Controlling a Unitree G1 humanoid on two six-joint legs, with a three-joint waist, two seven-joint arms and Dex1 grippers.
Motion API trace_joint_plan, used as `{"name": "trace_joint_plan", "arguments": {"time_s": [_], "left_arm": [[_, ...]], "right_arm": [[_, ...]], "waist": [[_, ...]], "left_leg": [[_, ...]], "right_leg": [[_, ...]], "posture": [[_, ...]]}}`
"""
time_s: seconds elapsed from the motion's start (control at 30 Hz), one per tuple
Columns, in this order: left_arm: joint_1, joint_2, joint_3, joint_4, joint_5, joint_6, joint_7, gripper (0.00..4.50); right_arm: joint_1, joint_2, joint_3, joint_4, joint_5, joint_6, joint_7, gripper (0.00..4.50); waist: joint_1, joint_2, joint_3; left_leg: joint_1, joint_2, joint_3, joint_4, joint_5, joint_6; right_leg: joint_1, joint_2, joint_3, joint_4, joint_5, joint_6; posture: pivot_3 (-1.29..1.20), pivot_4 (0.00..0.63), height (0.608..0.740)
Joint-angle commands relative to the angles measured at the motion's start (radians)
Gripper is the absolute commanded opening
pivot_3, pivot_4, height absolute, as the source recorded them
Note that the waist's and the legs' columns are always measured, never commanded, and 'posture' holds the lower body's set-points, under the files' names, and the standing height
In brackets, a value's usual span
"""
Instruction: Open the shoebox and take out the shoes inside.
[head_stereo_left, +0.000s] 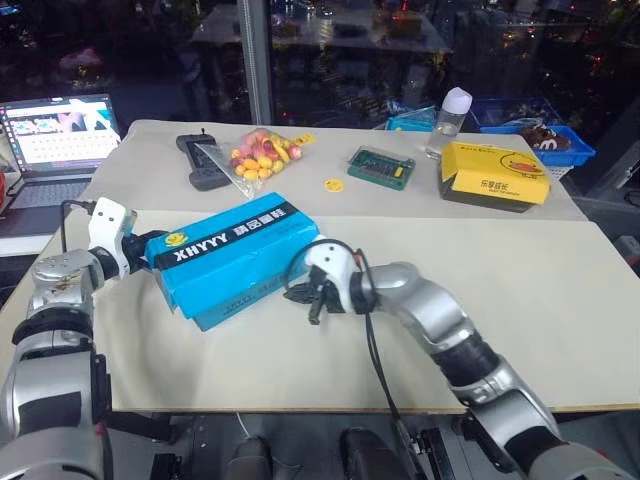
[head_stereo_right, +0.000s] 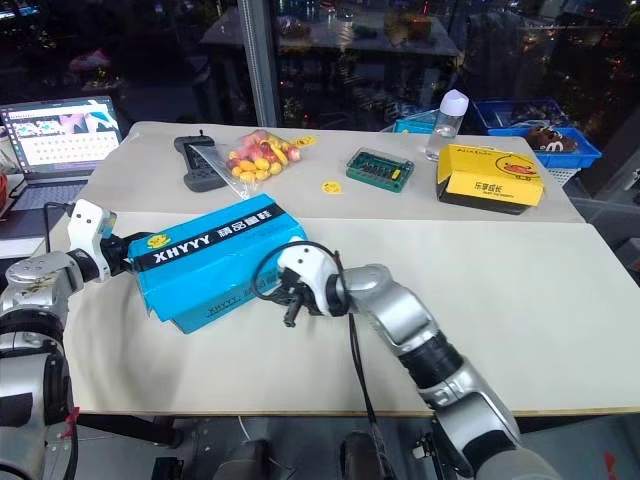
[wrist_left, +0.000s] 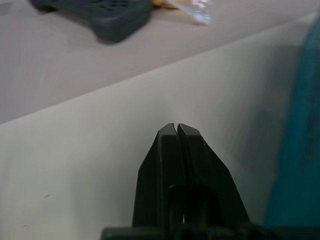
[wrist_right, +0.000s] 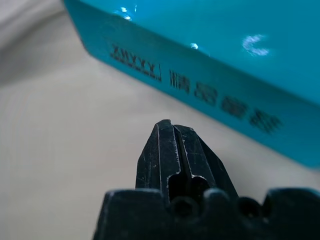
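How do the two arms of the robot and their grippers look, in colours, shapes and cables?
Both arms are of rounded silver-grey metal segments with black joints. Each wrist ends in a white rounded housing. A thin black cable loops beside each wrist. The left gripper and the right gripper each have two black, tapered, wedge-shaped fingers.

Bright blue shoebox (head_stereo_left: 235, 260) with a black band, white lettering and yellow logo; yellow box (head_stereo_left: 494, 173); beige table (head_stereo_left: 520, 290); black tools.

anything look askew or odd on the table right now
The blue shoebox lies skewed to the table edge, its lid closed. Both grippers, left and right, sit at its ends with fingers shut on nothing.
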Motion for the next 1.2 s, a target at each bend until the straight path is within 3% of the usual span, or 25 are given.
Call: {"name": "trace_joint_plan", "arguments": {"time_s": [0.03,0.3,0.53,0.87,1.2], "left_arm": [[0.060,0.021,-0.010,-0.147,-0.029,0.048,-0.089,0.07],[0.341,-0.004,-0.004,-0.836,-0.214,0.417,-0.144,0.07],[0.434,-0.070,-0.021,-1.207,-0.343,0.648,-0.047,0.07],[0.531,-0.124,-0.048,-1.314,-0.365,0.723,0.003,0.07],[0.536,-0.065,-0.001,-1.234,-0.339,0.671,0.003,0.07]], "right_arm": [[-0.037,0.018,-0.012,0.029,-0.025,-0.052,0.003,0.00],[-0.088,0.049,-0.035,0.140,-0.069,-0.133,0.002,0.00],[-0.135,0.054,-0.117,0.287,-0.107,-0.226,-0.040,0.00],[-0.223,0.059,-0.257,0.470,-0.159,-0.327,-0.168,0.00],[-0.166,0.020,-0.244,0.331,-0.151,-0.268,-0.073,0.00]], "waist": [[0.000,0.000,0.000],[-0.006,0.000,0.000],[-0.006,0.000,0.000],[-0.033,0.001,0.001],[-0.036,0.001,0.001]], "left_leg": [[-0.001,0.000,0.000,0.000,0.000,0.000],[0.000,0.000,-0.001,0.002,0.000,0.000],[0.007,0.000,-0.001,0.003,0.000,0.000],[0.006,0.001,-0.002,0.001,0.001,0.001],[0.007,0.000,-0.002,-0.003,0.001,0.001]], "right_leg": [[-0.001,0.000,0.000,0.000,0.000,-0.001],[-0.003,0.000,-0.001,0.008,-0.003,-0.001],[0.004,0.000,-0.001,0.009,-0.004,0.000],[0.002,0.001,0.000,0.008,-0.006,-0.001],[0.002,0.001,0.000,0.007,-0.008,-0.002]], "posture": [[0.00,0.150,0.726],[0.00,0.150,0.726],[0.00,0.150,0.726],[0.00,0.150,0.726],[0.00,0.150,0.726]]}}
